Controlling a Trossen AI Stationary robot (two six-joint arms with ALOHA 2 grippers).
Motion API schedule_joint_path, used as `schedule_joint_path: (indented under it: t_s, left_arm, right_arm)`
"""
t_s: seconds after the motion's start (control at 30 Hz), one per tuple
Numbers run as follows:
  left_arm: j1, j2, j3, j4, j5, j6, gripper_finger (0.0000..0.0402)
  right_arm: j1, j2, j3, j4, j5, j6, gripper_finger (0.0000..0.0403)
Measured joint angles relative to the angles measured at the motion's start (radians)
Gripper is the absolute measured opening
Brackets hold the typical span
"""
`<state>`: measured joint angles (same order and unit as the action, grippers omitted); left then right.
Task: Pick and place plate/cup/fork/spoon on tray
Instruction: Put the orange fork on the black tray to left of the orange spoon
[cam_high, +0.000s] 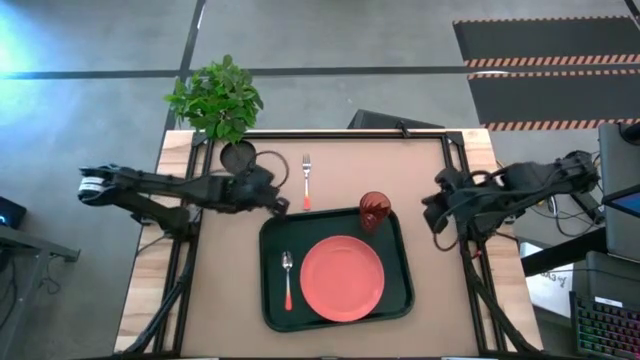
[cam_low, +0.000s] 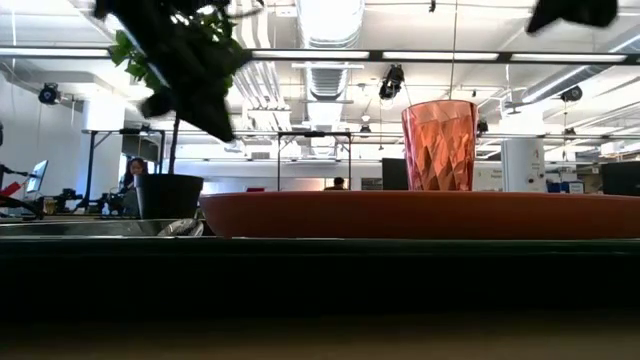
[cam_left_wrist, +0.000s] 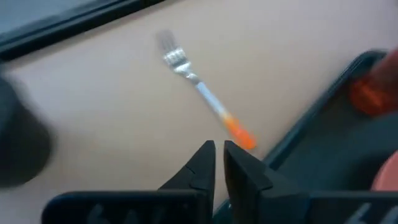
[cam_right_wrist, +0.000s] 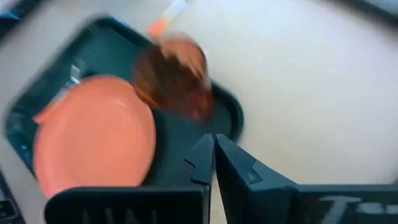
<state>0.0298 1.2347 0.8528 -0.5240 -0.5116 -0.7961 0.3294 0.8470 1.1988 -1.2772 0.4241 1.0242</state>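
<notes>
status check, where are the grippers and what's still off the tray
Left gripper shut, empty, near fork handle. Right gripper shut, empty, right of tray. Plate, cup, spoon on tray; fork still on table. Nothing blocking it.

The high view looks straight down; the low view looks level across the worktop (cam_high: 340, 170). Both wrist views look forward, sharing the tray (cam_left_wrist: 323, 118).

**Surfaces on your tabletop**

You have a matt tan board tabletop (cam_high: 420, 250) edged with pale wood. The faceted translucent red-brown plastic cup (cam_low: 440, 145) looks glossy. The smooth coral-orange round plate (cam_high: 342, 278) sits matt on the dark green rimmed tray (cam_high: 272, 300). The fork (cam_left_wrist: 202, 93) shows shiny silver metal tines and an orange-red handle.
</notes>
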Motion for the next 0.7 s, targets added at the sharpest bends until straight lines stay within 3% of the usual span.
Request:
schedule_joint_path:
  t_s: [0.17, 0.33, 0.47, 0.7]
  left_arm:
    - [0.124, 0.137, 0.0, 0.247, 0.081, 0.047, 0.0074]
    - [0.201, 0.299, 0.062, 0.393, 0.268, 0.036, 0.0126]
    - [0.214, 0.431, 0.162, 0.348, 0.294, -0.001, 0.0129]
    - [0.217, 0.59, 0.363, 0.108, 0.299, 0.055, 0.0096]
  right_arm:
    - [0.0, 0.018, 0.137, 0.002, 0.033, -0.158, 0.0008]
    - [0.0, 0.042, 0.215, 0.002, 0.032, -0.281, 0.0008]
    - [0.0, 0.048, 0.237, 0.0, 0.015, -0.335, 0.0008]
    - [0.0, 0.044, 0.237, -0.006, -0.033, -0.384, 0.0008]
